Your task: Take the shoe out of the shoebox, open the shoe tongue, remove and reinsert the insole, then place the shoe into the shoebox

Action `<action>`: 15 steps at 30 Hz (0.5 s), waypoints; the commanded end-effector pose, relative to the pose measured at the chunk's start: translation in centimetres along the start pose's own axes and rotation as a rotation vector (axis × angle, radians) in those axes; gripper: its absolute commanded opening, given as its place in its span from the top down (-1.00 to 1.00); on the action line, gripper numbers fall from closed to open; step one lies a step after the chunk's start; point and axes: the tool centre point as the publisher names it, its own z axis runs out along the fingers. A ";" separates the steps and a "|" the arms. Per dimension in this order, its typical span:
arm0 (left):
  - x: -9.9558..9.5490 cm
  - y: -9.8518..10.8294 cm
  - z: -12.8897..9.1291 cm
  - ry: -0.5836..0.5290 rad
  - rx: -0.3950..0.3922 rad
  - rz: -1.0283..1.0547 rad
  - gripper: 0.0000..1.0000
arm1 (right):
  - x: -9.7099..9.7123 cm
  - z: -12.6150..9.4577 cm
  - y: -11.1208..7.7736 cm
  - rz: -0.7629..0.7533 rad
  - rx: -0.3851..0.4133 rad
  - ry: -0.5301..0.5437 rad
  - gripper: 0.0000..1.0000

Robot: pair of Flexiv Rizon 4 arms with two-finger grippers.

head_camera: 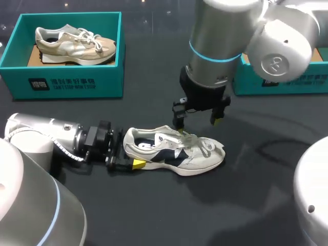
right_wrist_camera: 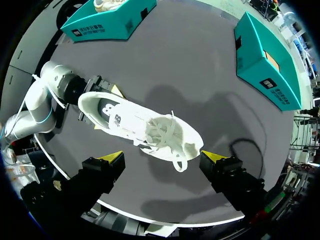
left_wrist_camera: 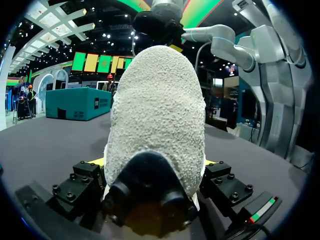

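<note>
At the shoe [head_camera: 177, 154] heel, left hand [head_camera: 131, 154], far finger [left_wrist_camera: 84, 183] hidden overhead

A dark bench [head_camera: 154, 215] lies beneath the left end effector [head_camera: 131, 155]. Well beyond it, at the bench's far side, a teal box [head_camera: 72, 82] holds a beige shoe [head_camera: 74, 43] on its sole, toe toward the right end effector [head_camera: 197, 123].

Place: a robot demo stand, I'd say.
Tabletop [head_camera: 154, 215]: dark, fills my head view.
Goods: white shoe [head_camera: 174, 148] mid-frame; teal shoebox [head_camera: 61, 77] upper left, second box [head_camera: 279, 82] upper right.
Arms: left arm [head_camera: 46, 138] at left, right arm [head_camera: 220, 41] upper right.
</note>
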 end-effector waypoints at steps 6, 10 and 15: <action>0.1 0.1 0.0 -0.001 0.001 0.000 1.00 | 5.4 1.4 2.0 0.219 0.117 -0.220 -1.00; 0.1 0.1 0.0 -0.001 0.001 0.000 1.00 | 5.4 1.4 2.0 0.219 0.117 -0.220 -1.00; 0.1 0.1 0.0 -0.001 0.001 0.000 1.00 | 5.4 1.4 2.0 0.219 0.117 -0.220 -1.00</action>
